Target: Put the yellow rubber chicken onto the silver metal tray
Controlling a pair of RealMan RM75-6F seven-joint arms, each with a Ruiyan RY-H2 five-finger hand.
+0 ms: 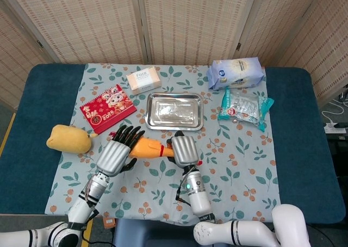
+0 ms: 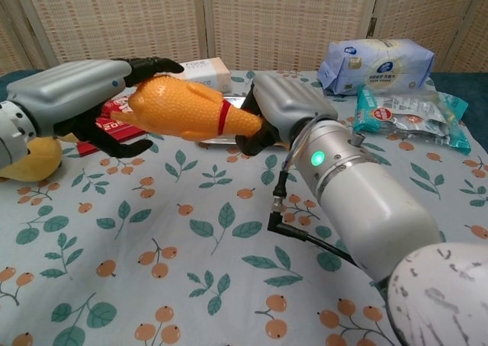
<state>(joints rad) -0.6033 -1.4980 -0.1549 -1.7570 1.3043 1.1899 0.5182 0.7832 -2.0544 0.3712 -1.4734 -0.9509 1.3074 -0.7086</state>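
Behind the chicken (image 2: 191, 110) — tray (image 2: 232, 102) mostly hidden.

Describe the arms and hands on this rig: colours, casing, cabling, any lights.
Both hands, left hand and right hand, have silver-grey metallic back shells and black fingers. The forearms are glossy white cylinders with silver ringed wrists. The right forearm carries a lit green indicator and a thin black cable looped along its side into an angled plug.

A small peach-coloured box (image 1: 144, 79) at the back of the counter reads "FACE" on its top. A red card (image 1: 107, 107) with cartoon figures shows the number "2025". Print on the other packages is too small to read.
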